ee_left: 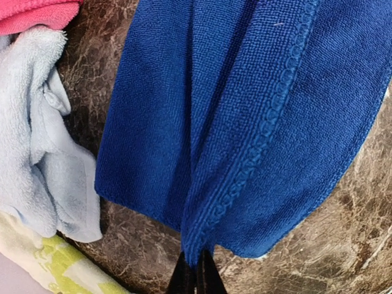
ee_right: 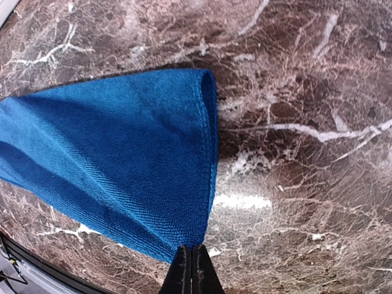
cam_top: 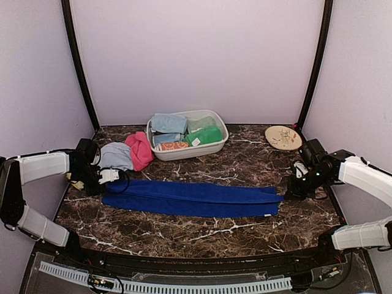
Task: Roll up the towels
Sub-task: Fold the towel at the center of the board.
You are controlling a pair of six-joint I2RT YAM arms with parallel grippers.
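Presently the royal blue towel [cam_top: 190,199] lies stretched flat across the worktop [cam_top: 202,236], the left claw [ee_left: 196,275] pinched shut on one end and the right claw [ee_right: 192,269] likewise on the far corner. We judge no rolling begun; the pale blue towel [cam_top: 115,156] and pink towel [cam_top: 141,149] lie crumpled nearby.

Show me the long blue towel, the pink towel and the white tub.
long blue towel [cam_top: 190,199], top view, middle of its length
pink towel [cam_top: 141,150], top view, centre of the heap
white tub [cam_top: 184,153], top view, near wall
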